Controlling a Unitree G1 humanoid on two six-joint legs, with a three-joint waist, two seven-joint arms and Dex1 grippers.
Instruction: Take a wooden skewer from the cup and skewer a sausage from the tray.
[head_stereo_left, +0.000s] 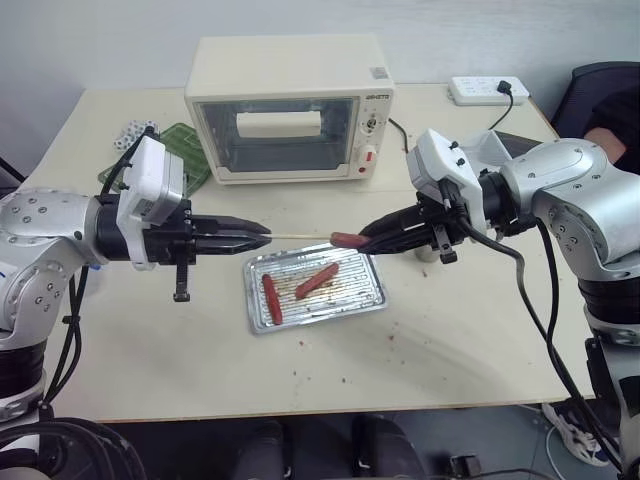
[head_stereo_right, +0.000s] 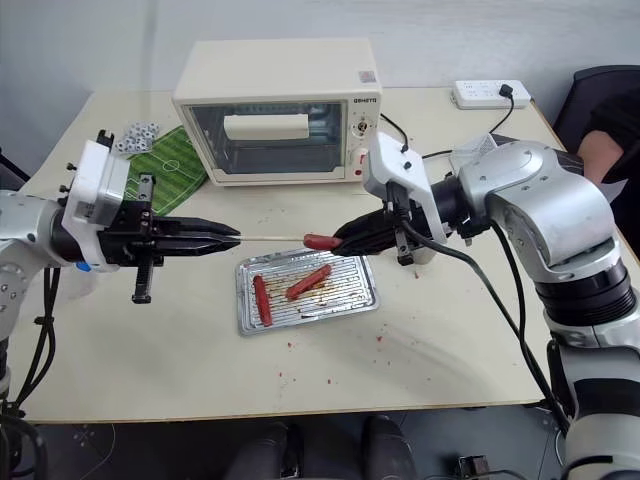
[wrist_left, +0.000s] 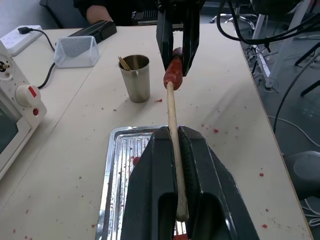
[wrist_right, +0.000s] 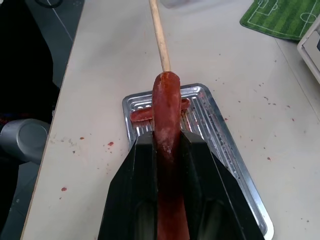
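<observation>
Two grippers face each other above the tray (head_stereo_left: 372, 290), and the way each holds its thing fits the job of threading one onto the other. The left gripper (head_stereo_left: 262, 236) has its black fingers closed tight on the wooden skewer (head_stereo_left: 300, 237), which lies along the groove between them and juts out level toward the other arm, so the stick is braced along its length and should not bend aside under a push. The right gripper (head_stereo_left: 364, 238) has its fingers clamped on the sausage (wrist_right: 166, 107), closed only as far as the sausage's width allows, with the free end sticking out past the fingertips toward the skewer. In both wrist views the stick's tip meets that end squarely on the sausage's long axis; how far it has entered, if at all, cannot be told. Holding both things in the air over the tray seems sensible, since a dropped sausage would land on metal, not on the worktop (head_stereo_left: 450, 360). Two more sausages (head_stereo_left: 316, 281) lie on the tray's ribbed bottom below. The cup (wrist_left: 135, 77) stands on the worktop behind the right gripper with at least one spare stick in it. As I judge it, the piercing is at its start, and alignment is the main risk: a slight tilt could drive the point out through the side.
</observation>
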